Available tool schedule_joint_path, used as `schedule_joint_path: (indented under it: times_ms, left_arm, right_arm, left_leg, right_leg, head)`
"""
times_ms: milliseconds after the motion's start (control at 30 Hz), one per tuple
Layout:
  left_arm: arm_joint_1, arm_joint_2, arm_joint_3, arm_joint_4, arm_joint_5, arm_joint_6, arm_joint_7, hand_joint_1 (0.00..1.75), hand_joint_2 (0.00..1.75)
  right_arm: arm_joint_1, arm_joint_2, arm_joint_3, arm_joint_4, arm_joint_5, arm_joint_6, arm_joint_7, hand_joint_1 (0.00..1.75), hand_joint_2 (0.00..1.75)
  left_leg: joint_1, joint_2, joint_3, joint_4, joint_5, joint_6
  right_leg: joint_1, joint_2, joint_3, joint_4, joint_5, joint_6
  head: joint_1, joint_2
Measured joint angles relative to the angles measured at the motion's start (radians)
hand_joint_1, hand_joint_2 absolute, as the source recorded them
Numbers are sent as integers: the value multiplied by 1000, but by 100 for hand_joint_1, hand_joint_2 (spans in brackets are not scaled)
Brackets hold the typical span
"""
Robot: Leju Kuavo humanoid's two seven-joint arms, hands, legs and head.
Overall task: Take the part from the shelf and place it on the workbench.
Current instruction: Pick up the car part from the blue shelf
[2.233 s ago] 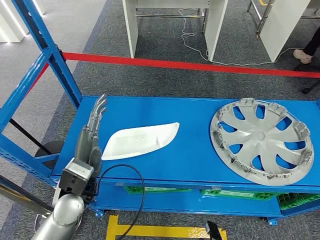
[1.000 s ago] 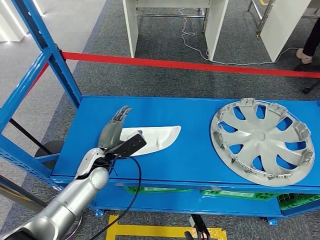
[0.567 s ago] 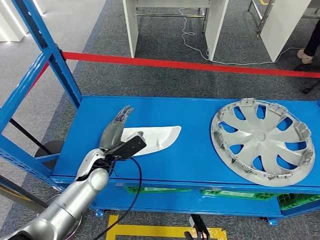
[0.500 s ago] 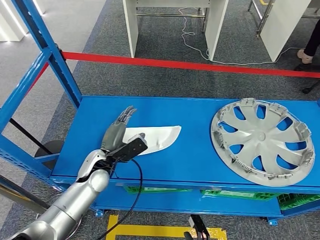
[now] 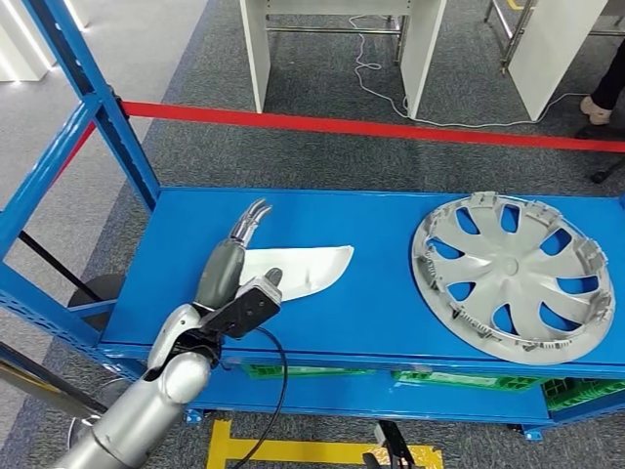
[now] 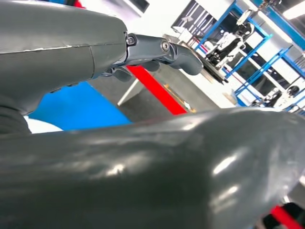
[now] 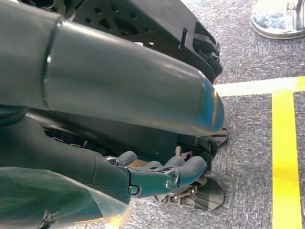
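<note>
A long white plastic part (image 5: pixel 313 268) lies flat on the blue shelf (image 5: pixel 368 308), left of centre. My left hand (image 5: pixel 227 270) reaches over the part's left end and hides it. Its fingers (image 5: pixel 250 221) stretch across to the part's far edge with the tips bent down, and the thumb (image 5: pixel 271 279) lies at the near edge. Whether the hand touches the part I cannot tell. In the left wrist view the thumb (image 6: pixel 179 167) and fingers (image 6: pixel 162 47) stand apart over the shelf (image 6: pixel 72 107). My right hand (image 7: pixel 118 174) hangs above the floor, holding nothing.
A silver wheel cover (image 5: pixel 512 276) lies on the shelf's right half. A blue upright (image 5: pixel 96 103) slants at the left. Red tape (image 5: pixel 368 126) runs behind the shelf, white bench legs (image 5: pixel 254 49) beyond it. A person's shoe (image 5: pixel 590 108) is far right.
My left hand came from the shelf's left end onto the part's left end. In the last half second its fingers reached farther across and their tips bent down.
</note>
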Motion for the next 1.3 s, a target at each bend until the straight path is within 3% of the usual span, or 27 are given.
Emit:
schedule_joint_path:
  times_ms: [233,367,567,1300]
  left_arm:
    - [45,27,-2,-80,10,-6,-9,0,0]
    - [54,42,-11,-96,-22,-31,3,0,175]
    - [62,54,-41,-90,-63,-65,17,0,175]
    - [36,44,-96,41,-162,-41,38,0,175]
  right_arm:
    - [3,-2,-3,0,3,-7,1,0,0]
    - [3,-2,-7,0,2,-10,7,0,0]
    - [2,-2,-9,0,12,-18,14,0,0]
    - [-2,-2,-9,0,36,-24,31,0,0]
  left_leg:
    - [0,0,0,0,0,0]
    - [0,0,0,0,0,0]
    - [0,0,0,0,0,0]
    - [0,0,0,0,0,0]
  right_leg:
    - [0,0,0,0,0,0]
    - [0,0,0,0,0,0]
    - [0,0,0,0,0,0]
    - [0,0,-1,0,0,0]
  head:
    - [0,0]
    - [0,0]
    - [0,0]
    - [0,0]
